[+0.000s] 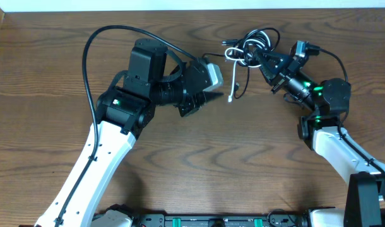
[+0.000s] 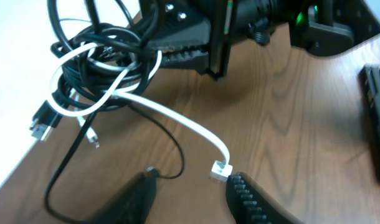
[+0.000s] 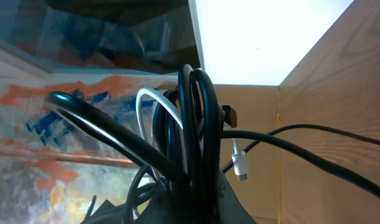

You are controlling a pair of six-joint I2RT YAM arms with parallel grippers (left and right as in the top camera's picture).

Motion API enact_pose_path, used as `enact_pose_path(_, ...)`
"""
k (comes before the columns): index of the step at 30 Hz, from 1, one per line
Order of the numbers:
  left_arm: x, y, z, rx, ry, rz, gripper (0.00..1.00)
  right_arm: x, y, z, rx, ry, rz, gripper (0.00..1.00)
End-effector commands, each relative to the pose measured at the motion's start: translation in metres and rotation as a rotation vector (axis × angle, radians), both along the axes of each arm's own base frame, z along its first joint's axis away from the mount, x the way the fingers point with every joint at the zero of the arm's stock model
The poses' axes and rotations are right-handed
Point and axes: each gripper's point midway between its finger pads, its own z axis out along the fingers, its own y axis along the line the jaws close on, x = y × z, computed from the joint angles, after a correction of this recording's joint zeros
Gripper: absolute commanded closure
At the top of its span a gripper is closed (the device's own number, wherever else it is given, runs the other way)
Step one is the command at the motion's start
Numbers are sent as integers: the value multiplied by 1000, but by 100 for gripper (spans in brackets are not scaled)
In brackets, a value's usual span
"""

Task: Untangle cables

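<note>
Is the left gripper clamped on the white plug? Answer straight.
No: the left gripper stands open, and the white plug hangs loose in the air beside one finger.

A knot of black cables looped with a white cable is held up in the air. The right gripper reaches into it. The white cable runs out to its plug, which hangs just beside one finger of the left gripper, whose fingers are spread with nothing between them.
</note>
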Motion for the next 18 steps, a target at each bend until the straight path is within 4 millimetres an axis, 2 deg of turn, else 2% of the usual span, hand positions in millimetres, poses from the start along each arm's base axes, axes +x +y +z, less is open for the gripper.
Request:
enact_pose_path(1,-2,-2,6,-6,-39,-28,39,0,5,8,27,1,-4,99)
enact_pose_path(5,0,-3,9,-12,-54,-28,16,-4,13,8,26,-1,18,99)
enact_pose_path(8,3,-3,11,-14,-72,-21,13,-8,21,9,27,-7,39,99)
enact_pose_path(9,4,-2,11,-13,-80,-15,7,-10,24,10,28,-9,48,99)
enact_pose_path(18,15,-1,16,-5,-128,22,6,-24,49,10,25,-13,122,99)
